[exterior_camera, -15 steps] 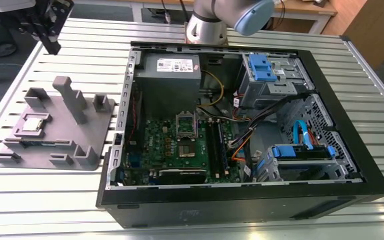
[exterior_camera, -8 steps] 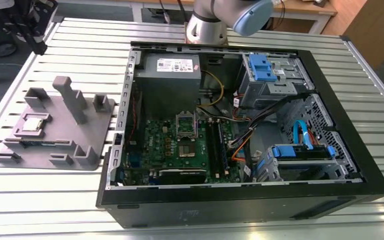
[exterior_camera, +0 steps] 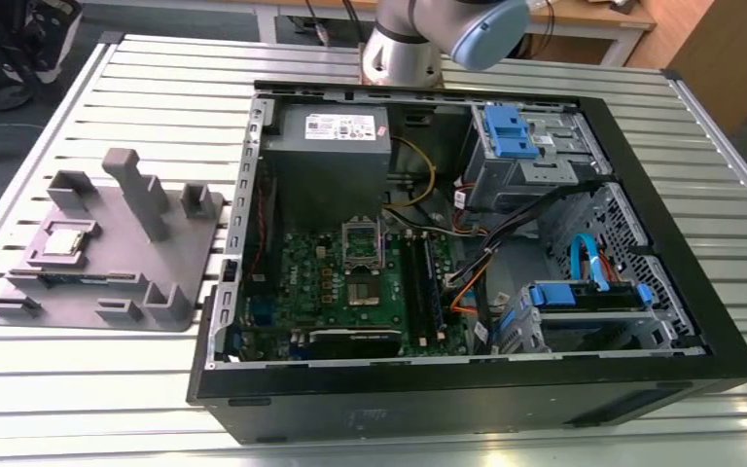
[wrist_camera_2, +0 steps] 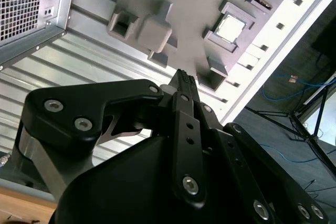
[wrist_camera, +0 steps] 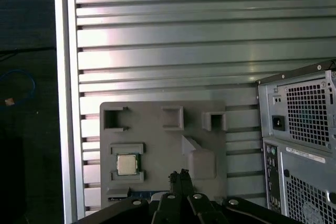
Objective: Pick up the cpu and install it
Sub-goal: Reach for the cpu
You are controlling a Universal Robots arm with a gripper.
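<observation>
The cpu (exterior_camera: 65, 240) is a small silver square lying flat in a recess of the grey tray (exterior_camera: 182, 255), at the exterior view's left. In both wrist views it shows from above, the cpu (wrist_camera: 126, 164) sitting in its pocket of the tray (wrist_camera: 157, 145) and again as the cpu (wrist_camera_2: 231, 27) on the tray (wrist_camera_2: 194, 3). My gripper (wrist_camera: 178, 174) hangs well above the tray, off to one side of the chip, its black fingers pressed together with nothing between them. The gripper (wrist_camera_2: 182, 75) touches nothing.
An open computer case (exterior_camera: 478, 389) lies at the exterior view's right, with a green motherboard (exterior_camera: 315, 282) and its open socket (exterior_camera: 363, 248) inside. A power supply (exterior_camera: 328, 131), drive cages and cables crowd the case. The arm (exterior_camera: 412, 44) rises behind it. The tray has upright posts (exterior_camera: 136, 190).
</observation>
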